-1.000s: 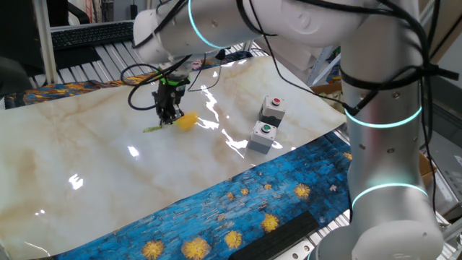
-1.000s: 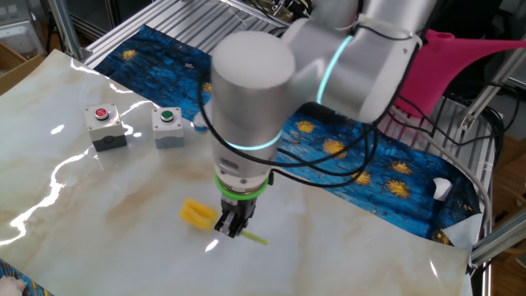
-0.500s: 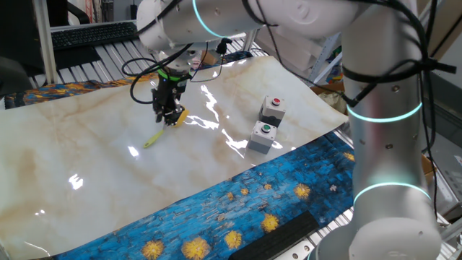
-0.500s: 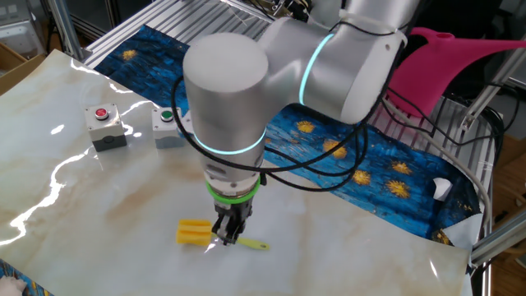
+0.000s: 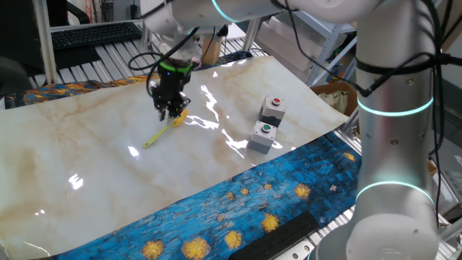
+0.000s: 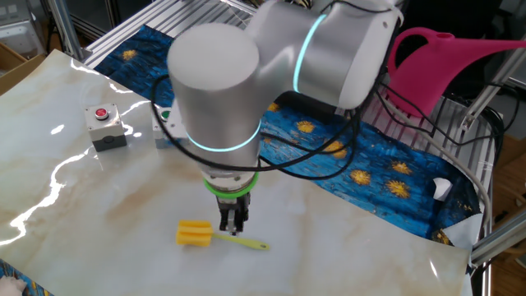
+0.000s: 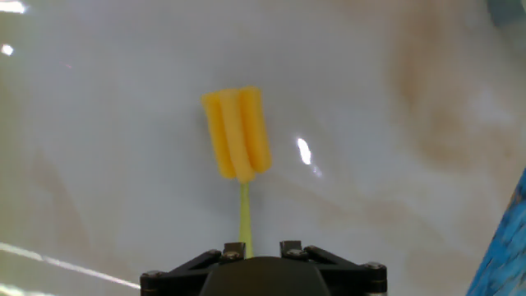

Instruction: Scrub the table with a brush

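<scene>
Brush [image 7: 237, 144] lies flat on table [image 5: 86, 152], my gripper [image 6: 233, 227] w/ narrow empty jaws above handle; go straight down, pinch mid-handle.

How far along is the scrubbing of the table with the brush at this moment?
Done: nothing on the table shows scrubbing; I see no marks or foam to judge by. In hand: the gripper hangs just above the brush, which lies flat on the marble, and the handle looks free between the fingers in the hand view. Left: grasp the thin handle, lift the brush and scrub the surface, keeping off the two button boxes.
</scene>
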Available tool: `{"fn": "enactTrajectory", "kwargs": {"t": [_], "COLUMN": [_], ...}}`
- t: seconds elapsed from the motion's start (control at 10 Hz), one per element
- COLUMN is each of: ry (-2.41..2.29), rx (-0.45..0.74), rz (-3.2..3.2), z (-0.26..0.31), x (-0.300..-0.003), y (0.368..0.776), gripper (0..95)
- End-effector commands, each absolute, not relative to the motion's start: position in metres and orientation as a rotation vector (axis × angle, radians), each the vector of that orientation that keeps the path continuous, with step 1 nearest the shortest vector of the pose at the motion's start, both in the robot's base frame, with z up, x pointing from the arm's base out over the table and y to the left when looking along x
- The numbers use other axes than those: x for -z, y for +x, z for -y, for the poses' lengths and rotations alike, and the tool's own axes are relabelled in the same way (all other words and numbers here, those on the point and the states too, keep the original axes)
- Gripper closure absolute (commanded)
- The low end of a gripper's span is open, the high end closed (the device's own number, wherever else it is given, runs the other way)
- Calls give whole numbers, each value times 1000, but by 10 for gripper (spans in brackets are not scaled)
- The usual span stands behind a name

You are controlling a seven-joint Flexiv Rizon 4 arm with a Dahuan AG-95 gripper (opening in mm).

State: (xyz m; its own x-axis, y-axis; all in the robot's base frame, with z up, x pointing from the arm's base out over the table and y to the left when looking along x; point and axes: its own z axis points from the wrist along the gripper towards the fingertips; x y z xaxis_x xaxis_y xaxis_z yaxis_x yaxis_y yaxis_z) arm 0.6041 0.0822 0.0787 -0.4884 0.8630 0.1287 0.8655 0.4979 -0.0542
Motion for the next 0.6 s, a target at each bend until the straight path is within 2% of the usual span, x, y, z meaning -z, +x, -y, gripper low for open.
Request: {"fn": "enactTrajectory", "kwargs": {"t": [0.1,0.5,0.6], "ry": [-648,-298,-208], "rx": [66,65,31], "rz": [2867,2947,2961], "z": [-68,-51,-48], "x": [-104,-111,-112], "y": [579,559,553], "gripper": [950,950,950]}}
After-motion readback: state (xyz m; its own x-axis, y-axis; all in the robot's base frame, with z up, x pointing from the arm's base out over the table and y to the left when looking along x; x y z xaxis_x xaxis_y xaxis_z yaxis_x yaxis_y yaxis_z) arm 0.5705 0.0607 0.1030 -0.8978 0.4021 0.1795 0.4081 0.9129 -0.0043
